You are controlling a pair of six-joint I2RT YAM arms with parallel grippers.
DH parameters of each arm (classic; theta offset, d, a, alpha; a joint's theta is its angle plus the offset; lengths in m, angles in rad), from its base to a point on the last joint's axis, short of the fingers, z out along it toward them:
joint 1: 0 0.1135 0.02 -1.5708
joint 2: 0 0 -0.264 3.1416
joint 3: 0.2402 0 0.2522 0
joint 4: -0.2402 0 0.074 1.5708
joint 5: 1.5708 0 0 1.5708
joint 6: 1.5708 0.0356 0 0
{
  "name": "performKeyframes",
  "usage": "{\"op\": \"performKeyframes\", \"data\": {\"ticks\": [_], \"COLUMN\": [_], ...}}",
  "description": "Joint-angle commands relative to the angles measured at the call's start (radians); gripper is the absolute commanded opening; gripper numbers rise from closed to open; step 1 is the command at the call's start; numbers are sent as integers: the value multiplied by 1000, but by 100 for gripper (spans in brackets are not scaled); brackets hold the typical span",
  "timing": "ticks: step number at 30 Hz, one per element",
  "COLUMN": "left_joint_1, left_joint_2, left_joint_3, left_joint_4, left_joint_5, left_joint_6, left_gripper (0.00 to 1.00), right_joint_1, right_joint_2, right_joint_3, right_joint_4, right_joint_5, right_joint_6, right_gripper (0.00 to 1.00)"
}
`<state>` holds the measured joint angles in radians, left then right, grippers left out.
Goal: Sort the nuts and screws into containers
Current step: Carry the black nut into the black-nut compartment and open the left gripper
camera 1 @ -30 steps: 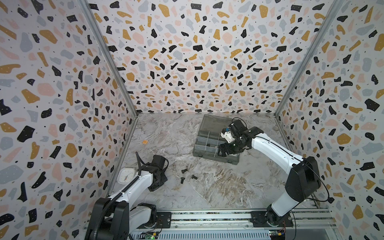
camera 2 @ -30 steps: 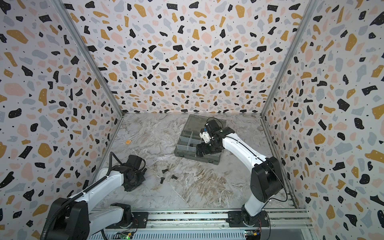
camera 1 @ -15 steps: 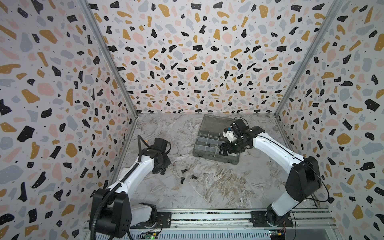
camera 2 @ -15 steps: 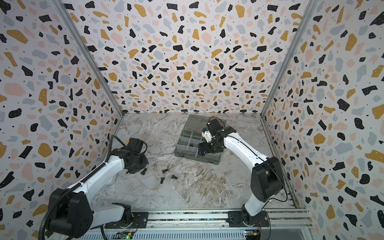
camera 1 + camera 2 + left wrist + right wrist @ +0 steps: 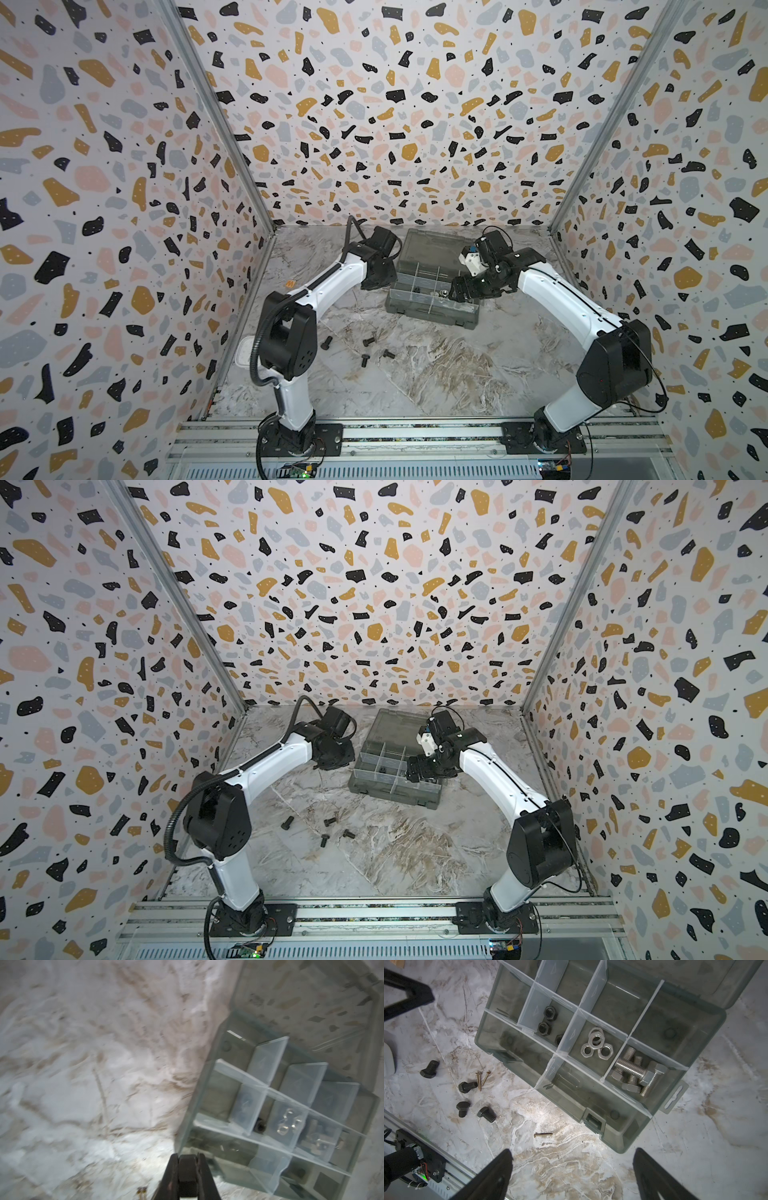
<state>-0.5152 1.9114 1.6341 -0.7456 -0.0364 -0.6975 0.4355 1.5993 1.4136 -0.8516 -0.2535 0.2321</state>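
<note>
Left end effector (image 5: 188, 1156) clamps black screw (image 5: 188, 1176); shank along its jaws.

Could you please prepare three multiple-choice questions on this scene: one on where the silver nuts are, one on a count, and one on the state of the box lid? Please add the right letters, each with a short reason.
1. Where do the silver nuts lie?
A) loose on the table
B) in the compartment beside the black nuts
C) mixed with the silver bolts

2. How many black screws lie on the table?
A) two
B) four
C) seven

3. The lid of the organiser box is
A) open, folded back
B) shut
C) removed and lying apart

Answers:
1 B: one clear divider separates the two kinds of nut.
2 B: four show in the right wrist view and in both top views.
3 A: the compartments are uncovered and the lid sits at the hinge edge.
</note>
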Motion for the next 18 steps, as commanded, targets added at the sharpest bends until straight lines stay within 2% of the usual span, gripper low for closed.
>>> {"op": "performKeyframes", "data": {"ticks": [1, 7, 18], "left_joint_1": [-43, -91, -108], "left_joint_2": [99, 271, 307], "left_joint_3": [128, 347, 294], "left_joint_4": [1, -32, 74], "left_joint_5": [86, 130, 208], "left_joint_6": [43, 67, 50], "left_gripper": [7, 7, 7], "right_joint_1": [-6, -6, -9], "right_joint_2": [-22, 9, 3], "right_joint_3": [35, 84, 73], "right_joint_4": [-5, -11, -38], "right_joint_5": [5, 0, 25], "right_joint_6": [18, 25, 18], "right_gripper": [92, 92, 92]}}
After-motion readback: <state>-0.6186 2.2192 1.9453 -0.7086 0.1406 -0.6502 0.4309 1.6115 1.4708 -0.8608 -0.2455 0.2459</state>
